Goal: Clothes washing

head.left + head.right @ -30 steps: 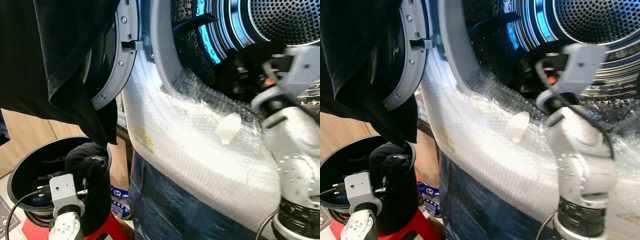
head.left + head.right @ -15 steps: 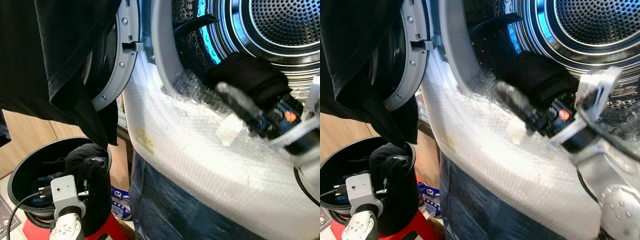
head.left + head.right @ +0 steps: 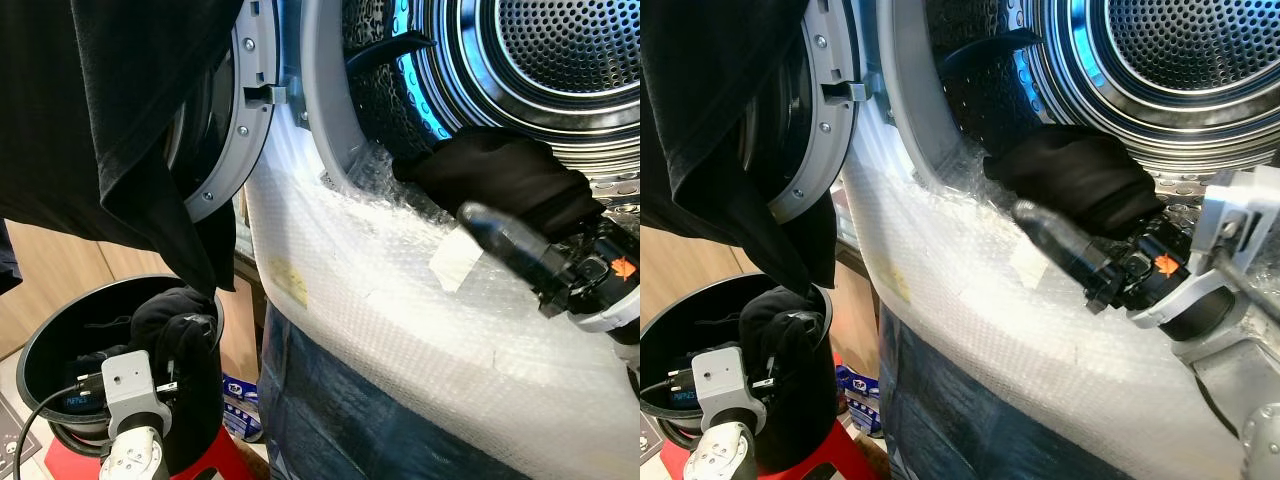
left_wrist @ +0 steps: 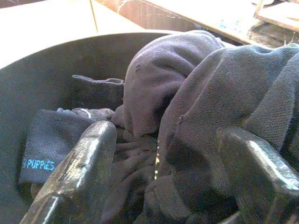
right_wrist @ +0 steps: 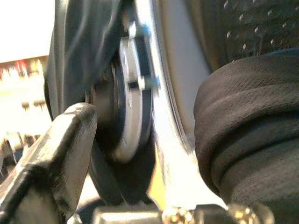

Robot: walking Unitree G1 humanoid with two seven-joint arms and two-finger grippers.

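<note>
Wall: light wood panel, lower left, partly behind hanging dark cloth.
Floor: pale strip at far left edge.
Stool: red, low, near the floor.
Light: bright, warm daylight.

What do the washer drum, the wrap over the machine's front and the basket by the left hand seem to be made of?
Drum: shiny perforated metal, probably stainless steel, judging by its bright reflections and rows of holes.
Wrap: clear bubble plastic, showing small raised cells and crinkled glare.
Basket: smooth black plastic, likely, with a dull even sheen.
Left hand: hard black fingers, hovering over dark knit clothes.
</note>
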